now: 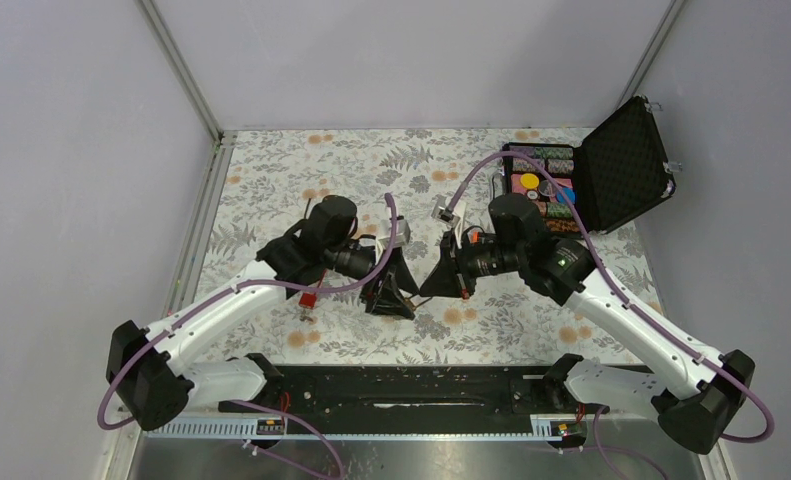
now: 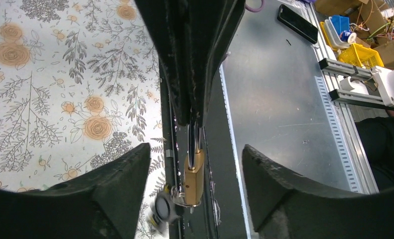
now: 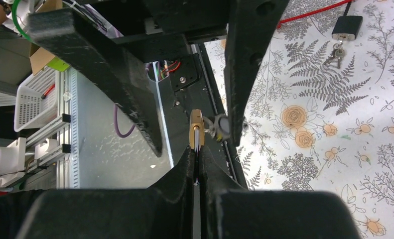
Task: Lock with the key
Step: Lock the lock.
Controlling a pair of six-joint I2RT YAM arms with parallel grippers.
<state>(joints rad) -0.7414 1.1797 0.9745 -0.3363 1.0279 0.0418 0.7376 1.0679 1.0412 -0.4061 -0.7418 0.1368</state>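
Key [image 2: 162, 209] and brass padlock [image 2: 194, 177] hang together in the air between the two grippers, above the flowered table [image 1: 271, 180]. The key's round silvery head sits at the end of the lock body furthest from the shackle, pushed off to the side that faces the cloth. Whether its blade is fully home in the keyway is too small to tell. The right gripper [image 3: 195, 154] has its fingers pressed together on the shackle, so the padlock's long axis runs straight out from those fingertips towards the other arm. The left gripper [image 2: 196, 154] faces it head-on with its fingers spread, one on each side of the lock body and neither clamping anything. In the right wrist view the key's head lies just beside the left arm's cloth-side finger [image 3: 237, 74], though I cannot say whether they touch. The left arm is therefore the nearer one to the key, and the only free one (the right has its grip taken up with the shackle). To my eye the next move depends on that sideways offset. The left fingers would have to centre on the key's head, not on the body, before closing and turning. Further out on the cloth lie a black lock block [image 3: 346, 27] on a red cable and a few loose keys [image 3: 334, 54]. An open case [image 1: 626, 165] stands at the far right corner.
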